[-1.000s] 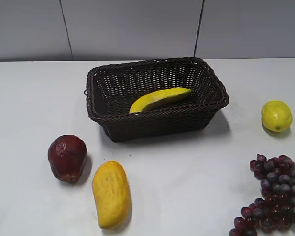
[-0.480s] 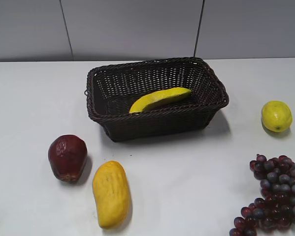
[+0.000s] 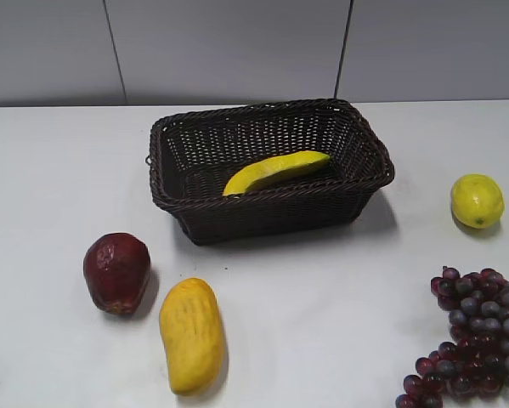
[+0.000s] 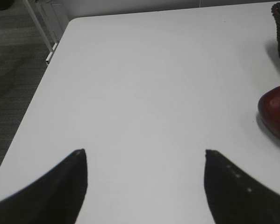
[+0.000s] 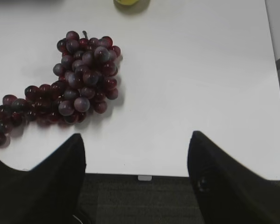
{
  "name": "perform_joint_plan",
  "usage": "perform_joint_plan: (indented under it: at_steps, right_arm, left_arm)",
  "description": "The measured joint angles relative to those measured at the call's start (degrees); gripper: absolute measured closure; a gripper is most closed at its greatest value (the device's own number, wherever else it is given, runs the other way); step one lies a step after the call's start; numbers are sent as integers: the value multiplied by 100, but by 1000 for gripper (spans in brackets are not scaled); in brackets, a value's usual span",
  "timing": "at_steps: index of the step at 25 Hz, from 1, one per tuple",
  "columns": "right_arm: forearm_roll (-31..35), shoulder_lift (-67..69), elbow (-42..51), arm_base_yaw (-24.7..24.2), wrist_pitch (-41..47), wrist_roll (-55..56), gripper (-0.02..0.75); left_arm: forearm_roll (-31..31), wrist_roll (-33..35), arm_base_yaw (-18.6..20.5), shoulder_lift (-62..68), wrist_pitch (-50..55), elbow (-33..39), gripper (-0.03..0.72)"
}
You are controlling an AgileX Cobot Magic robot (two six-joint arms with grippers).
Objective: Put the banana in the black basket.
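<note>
1. Banana [image 3: 275,172] inside black basket [image 3: 271,206], lying slantwise across the floor, stem end up toward the right wall. Basket near the far edge of the tabletop [image 3: 322,297], mid-width.
2. Left gripper [image 4: 144,154] spread wide, empty, over bare tabletop near the left edge; red fruit [image 4: 275,112] off to its right.
3. Right gripper [image 5: 136,135] spread wide, empty, near the front right corner beside grapes [image 5: 79,79].
4. Judged complete: placement done, nothing left except parking both arms.
</note>
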Motion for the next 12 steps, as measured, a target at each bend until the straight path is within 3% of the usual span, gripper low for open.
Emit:
perform_joint_plan:
  at_steps: [12]
  right_arm:
    - [0, -1321, 36, 0, -53, 0, 218]
  left_arm:
    - [0, 0, 0, 0, 0, 0, 111]
